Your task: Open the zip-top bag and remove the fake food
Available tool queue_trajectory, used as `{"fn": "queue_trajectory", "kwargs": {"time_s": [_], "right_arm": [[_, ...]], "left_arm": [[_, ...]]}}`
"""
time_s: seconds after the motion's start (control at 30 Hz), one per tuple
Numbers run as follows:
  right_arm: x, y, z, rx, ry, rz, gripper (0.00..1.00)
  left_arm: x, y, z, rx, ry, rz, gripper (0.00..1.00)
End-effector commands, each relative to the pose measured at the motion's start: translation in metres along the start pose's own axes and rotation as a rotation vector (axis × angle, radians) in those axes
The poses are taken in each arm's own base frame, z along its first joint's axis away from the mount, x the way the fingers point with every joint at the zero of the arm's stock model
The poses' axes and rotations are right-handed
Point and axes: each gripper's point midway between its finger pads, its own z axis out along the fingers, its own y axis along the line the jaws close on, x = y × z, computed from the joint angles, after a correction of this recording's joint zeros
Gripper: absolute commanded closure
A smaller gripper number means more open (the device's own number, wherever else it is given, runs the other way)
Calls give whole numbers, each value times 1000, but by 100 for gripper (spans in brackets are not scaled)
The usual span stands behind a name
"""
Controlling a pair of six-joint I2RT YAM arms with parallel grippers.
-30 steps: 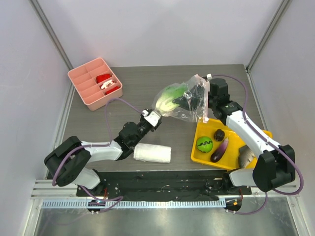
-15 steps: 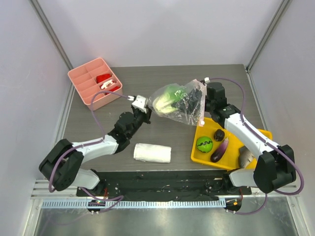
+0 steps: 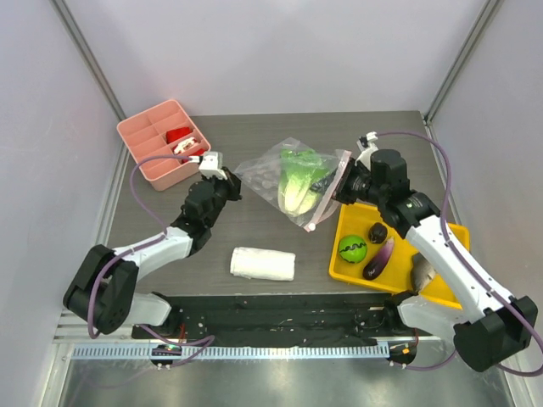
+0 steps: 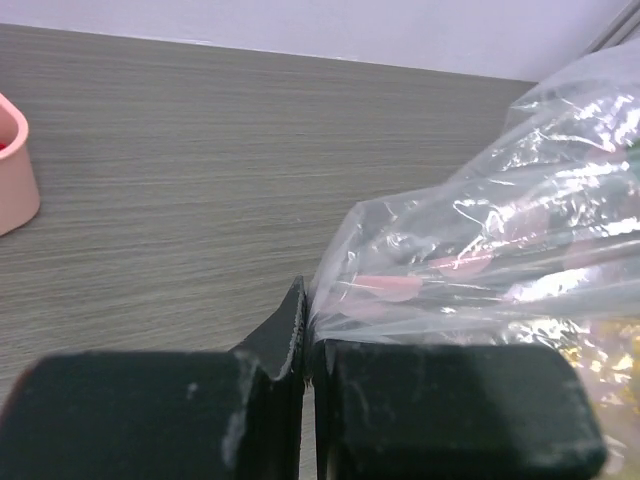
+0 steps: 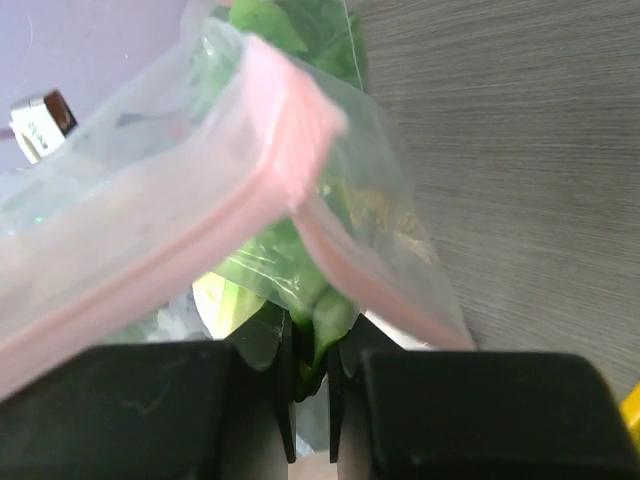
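Right now the zip-top bag [image 3: 293, 182] is hanging stretched between the two hands over the middle of the worktop [image 3: 254, 220], with the pale green cabbage [image 3: 297, 185] lying inside it. The left hand [image 3: 224, 175] is pinching the bag's left corner, its fingers [image 4: 270, 400] closed on the plastic. The right hand [image 3: 346, 182] is gripping the cabbage's green leaves inside the bag, past the pink zip strip [image 3: 327, 191], whose two halves are standing apart in the right wrist view. Just right of the bag, the striped green ball [image 3: 352, 248] and the eggplant [image 3: 378, 259] are sitting in a yellow tray [image 3: 344, 225]. A white towel [image 3: 263, 264] is lying near the front edge, and a pink divided box [image 3: 161, 144] is sitting at the far left.
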Motion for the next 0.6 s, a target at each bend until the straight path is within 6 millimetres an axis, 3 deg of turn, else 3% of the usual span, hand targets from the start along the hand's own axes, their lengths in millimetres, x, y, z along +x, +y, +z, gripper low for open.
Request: {"fn": "queue_trajectory", "kwargs": {"time_s": [0.0, 0.07, 0.2, 0.23, 0.27, 0.37, 0.5, 0.57], "right_arm": [[-35, -9, -31, 102, -183, -117, 99], [-24, -6, -34, 59, -160, -97, 99], [-12, 6, -48, 6, -118, -111, 99], [-5, 0, -54, 38, -89, -135, 99], [-7, 5, -62, 41, -83, -168, 99], [12, -9, -77, 113, 9, -215, 99], [23, 8, -103, 12, -58, -154, 99], [20, 14, -101, -26, -88, -100, 99]], "left_arm": [[19, 105, -11, -349, 26, 7, 100], [29, 118, -10, -381, 51, 15, 100], [23, 120, -1, -366, 57, 0, 100], [27, 125, -3, -393, 88, -23, 100], [22, 128, -2, -416, 84, -54, 100], [10, 133, 3, -423, 68, -81, 100], [7, 147, 7, -448, 78, -124, 100], [6, 147, 9, -444, 73, -134, 100]]}}
